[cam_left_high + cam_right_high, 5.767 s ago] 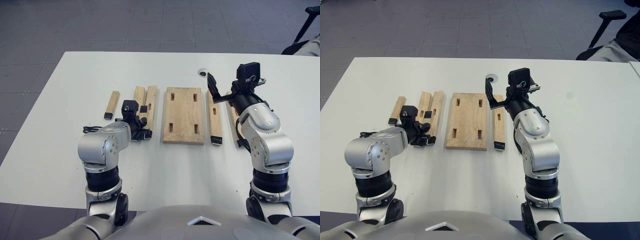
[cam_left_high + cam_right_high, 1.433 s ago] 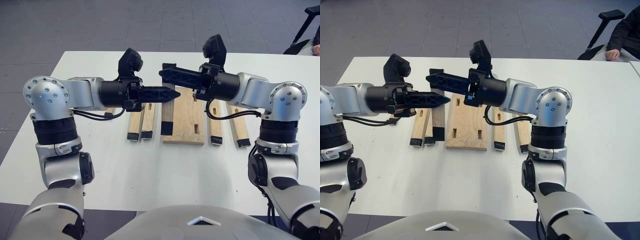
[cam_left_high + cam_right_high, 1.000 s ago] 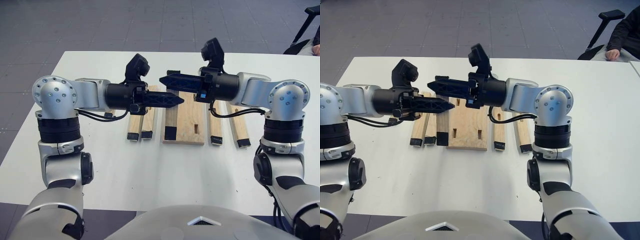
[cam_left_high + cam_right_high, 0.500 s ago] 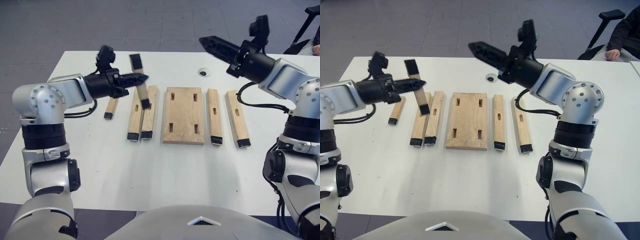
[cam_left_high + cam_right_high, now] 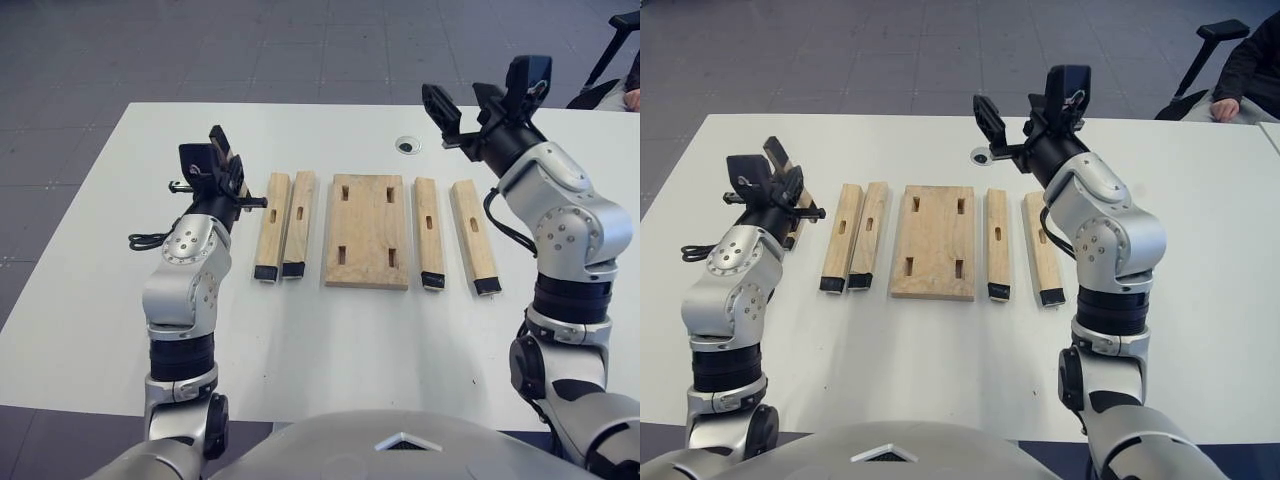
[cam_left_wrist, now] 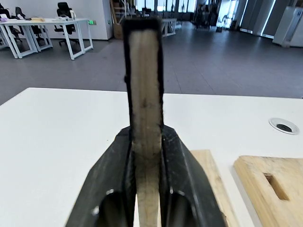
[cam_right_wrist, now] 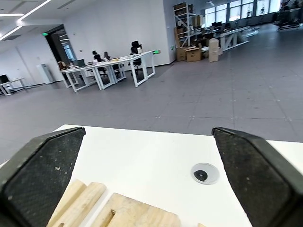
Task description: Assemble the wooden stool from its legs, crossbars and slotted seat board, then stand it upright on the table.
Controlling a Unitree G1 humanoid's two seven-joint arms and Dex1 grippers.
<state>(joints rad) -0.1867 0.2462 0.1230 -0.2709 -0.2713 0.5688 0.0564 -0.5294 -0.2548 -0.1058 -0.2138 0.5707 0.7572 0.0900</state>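
The slotted seat board (image 5: 367, 231) lies flat mid-table. Two legs (image 5: 284, 224) lie side by side to its left, and two more (image 5: 428, 232) (image 5: 473, 236) lie to its right. My left gripper (image 5: 228, 170) hovers at the far end of the left legs, shut on a short crossbar (image 6: 144, 71) that stands up between its fingers. Part of a second crossbar (image 5: 798, 222) shows on the table beside that arm. My right gripper (image 5: 465, 108) is raised above the table's back right, open, with nothing between its fingers (image 7: 45, 165).
A round cable hole (image 5: 407, 146) sits in the white table (image 5: 330, 330) behind the board. The near half of the table is bare. An office chair (image 5: 1215, 40) stands on the floor beyond the table's far right corner.
My left arm has folded back toward me, bringing the crossbar up near the left legs' far ends. My right arm has risen a little, its fingers now spread wide.
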